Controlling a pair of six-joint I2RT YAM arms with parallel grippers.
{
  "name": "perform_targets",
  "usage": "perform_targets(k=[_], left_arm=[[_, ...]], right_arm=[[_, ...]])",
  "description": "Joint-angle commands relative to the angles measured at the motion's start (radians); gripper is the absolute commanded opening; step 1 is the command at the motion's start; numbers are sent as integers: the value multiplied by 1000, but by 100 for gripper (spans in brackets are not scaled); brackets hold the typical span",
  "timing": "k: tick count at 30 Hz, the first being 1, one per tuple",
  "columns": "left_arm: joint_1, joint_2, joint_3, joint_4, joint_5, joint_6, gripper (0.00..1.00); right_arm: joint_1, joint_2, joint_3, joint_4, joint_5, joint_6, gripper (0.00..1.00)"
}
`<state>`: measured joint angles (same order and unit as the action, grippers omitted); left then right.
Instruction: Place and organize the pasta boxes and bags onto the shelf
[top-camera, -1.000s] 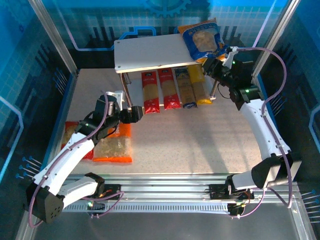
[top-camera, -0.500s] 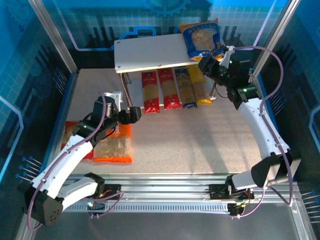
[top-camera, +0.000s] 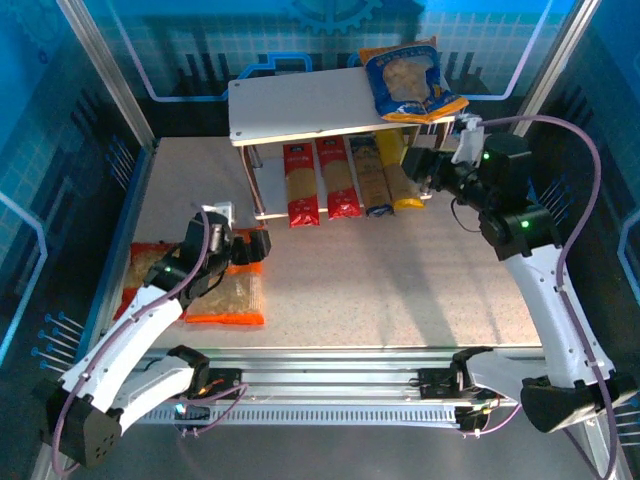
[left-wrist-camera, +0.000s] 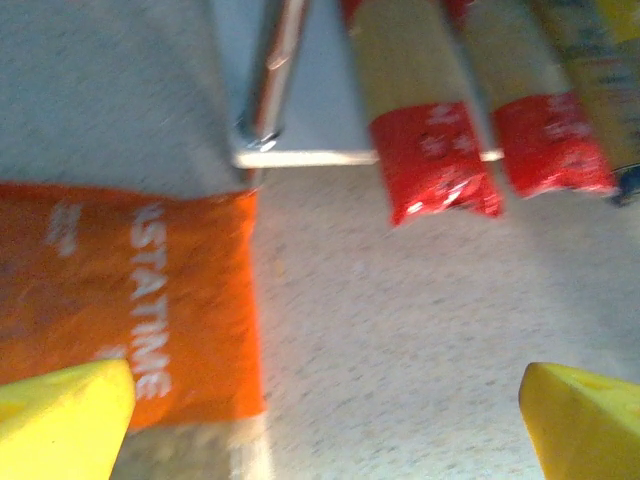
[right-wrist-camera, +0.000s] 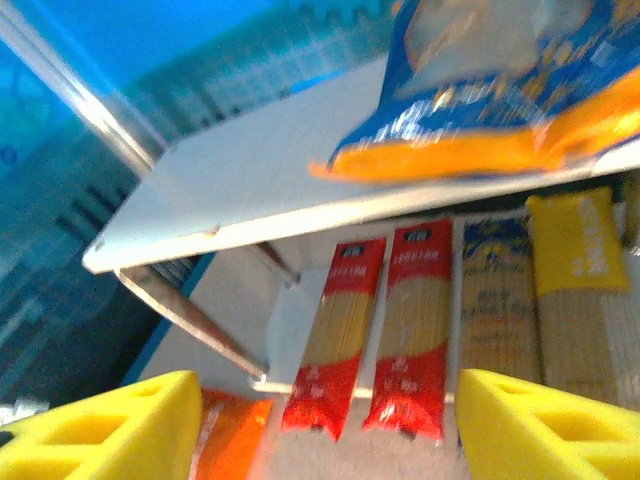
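Observation:
The shelf (top-camera: 300, 105) stands at the back of the table. A blue bag (top-camera: 405, 85) lies on the right end of its top board (right-wrist-camera: 260, 170), overhanging the edge. On the lower tier lie two red pasta boxes (top-camera: 300, 185) (top-camera: 338, 180), a dark blue one (top-camera: 370, 180) and a yellow one (top-camera: 400, 175). My right gripper (top-camera: 420, 165) hangs open just in front of the shelf's right end, below the blue bag (right-wrist-camera: 500, 90), holding nothing. An orange bag (top-camera: 230, 295) and a red bag (top-camera: 140, 270) lie at the near left. My left gripper (top-camera: 255, 245) is open above the orange bag's (left-wrist-camera: 130, 290) far corner.
A thin metal shelf leg (left-wrist-camera: 270, 70) stands just beyond the orange bag. The red boxes' ends (left-wrist-camera: 430, 150) stick out past the lower board's front edge (left-wrist-camera: 300, 157). Blue enclosure walls and metal posts (top-camera: 100, 60) ring the table.
My right gripper has opened off the blue bag, left it on the top board and drawn back toward me. My left gripper has slid back, nearer the orange bag.

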<state>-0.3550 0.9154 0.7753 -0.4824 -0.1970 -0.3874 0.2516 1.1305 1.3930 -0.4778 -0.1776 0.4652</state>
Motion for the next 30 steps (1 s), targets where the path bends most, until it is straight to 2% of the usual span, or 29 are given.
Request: perform_targets(k=[1,3,6,12,18,23,30], left_arm=[[12,-60,-23,-127,-199,-75,100],[28,-78,-16,-164,-246,-97,99],[74,-80,15,-207,-234,-116,99],[140,-65,80,-260,-184,-98,100],[187,-60,61,-218,-101,-94,99],[197,-59,58,-182,-69,-84,99],[202,-53,46,-145,-31,-69,99]], right_arm=[[85,43,-52,-116,-59,-97,67],[154,76,-76,-141,-49,-112,67],[258,116,-158,-91,-61,-85,68],[429,227,-377,195,-241,90,66],[612,454,-354,287,-284,123,68],[671,622,-281,368,-320,187,76],[687,772,-171,405,-297,230,78]])
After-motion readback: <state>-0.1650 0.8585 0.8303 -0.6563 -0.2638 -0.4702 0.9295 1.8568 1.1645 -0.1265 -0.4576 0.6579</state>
